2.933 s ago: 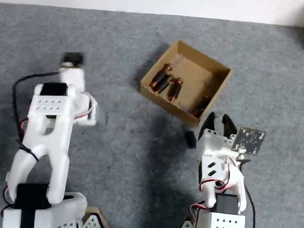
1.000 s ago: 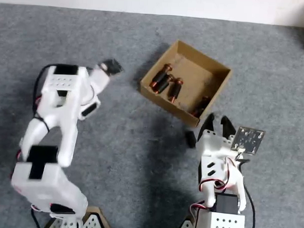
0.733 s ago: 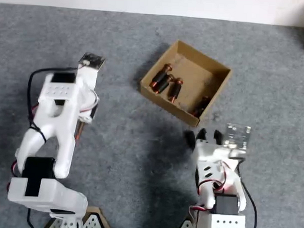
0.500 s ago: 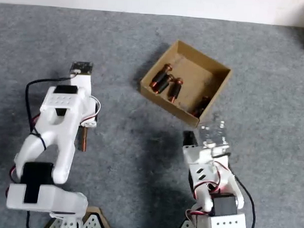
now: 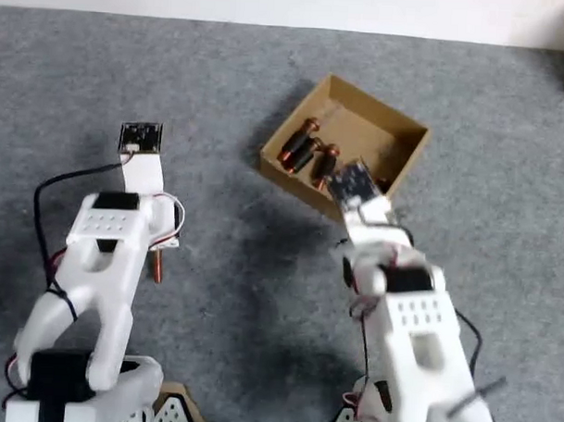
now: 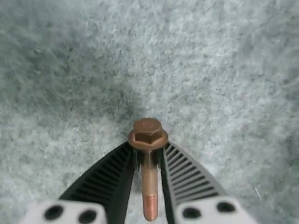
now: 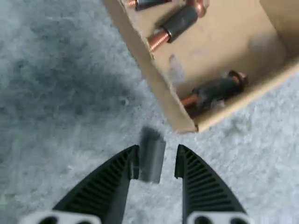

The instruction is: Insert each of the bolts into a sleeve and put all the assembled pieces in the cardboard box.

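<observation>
Your right tool [image 7: 157, 154] has swung in beside the cardboard box [image 5: 370, 138], its fingers apart around the loose sleeve [image 7: 152, 163] at the near corner. Your left tool [image 6: 148, 154], well apart from the box, is clamped on a bolt [image 6: 147, 136], likely ready for joining.

Soft, even light from above covers the grey carpet [image 5: 222, 70]. Diffuse shadows lie left of the box [image 5: 377, 140] and in front of it. In the left wrist view the bolt [image 6: 147, 140] head gleams faintly, with a dim patch on the carpet beyond it.
</observation>
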Motion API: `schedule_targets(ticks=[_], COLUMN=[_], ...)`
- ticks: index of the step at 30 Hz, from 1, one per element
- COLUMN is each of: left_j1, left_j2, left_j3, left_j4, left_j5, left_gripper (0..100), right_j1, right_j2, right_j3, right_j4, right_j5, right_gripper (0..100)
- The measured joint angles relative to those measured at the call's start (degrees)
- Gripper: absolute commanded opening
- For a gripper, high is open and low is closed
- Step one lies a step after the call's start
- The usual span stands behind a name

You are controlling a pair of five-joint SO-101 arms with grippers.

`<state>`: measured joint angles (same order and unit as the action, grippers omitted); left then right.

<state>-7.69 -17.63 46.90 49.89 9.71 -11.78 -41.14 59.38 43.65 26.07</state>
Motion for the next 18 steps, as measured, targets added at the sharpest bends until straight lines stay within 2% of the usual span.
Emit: schedule_targets(ticks=[7, 18], left_j1=[0.0, 0.18], left_j2=[-3.08, -3.08], left_j3=[1.58, 1.58], left_j4=[-1.23, -1.23], left_j5=[0.09, 0.09], left_gripper=[1, 1], right_j1=[0.0, 0.09], right_j2=[14.77, 16.79], right_j3=[-7.3, -6.86], right_j4=[-0.35, -0.97], right_j5=[0.62, 0.62], right_gripper=[12.1, 12.1])
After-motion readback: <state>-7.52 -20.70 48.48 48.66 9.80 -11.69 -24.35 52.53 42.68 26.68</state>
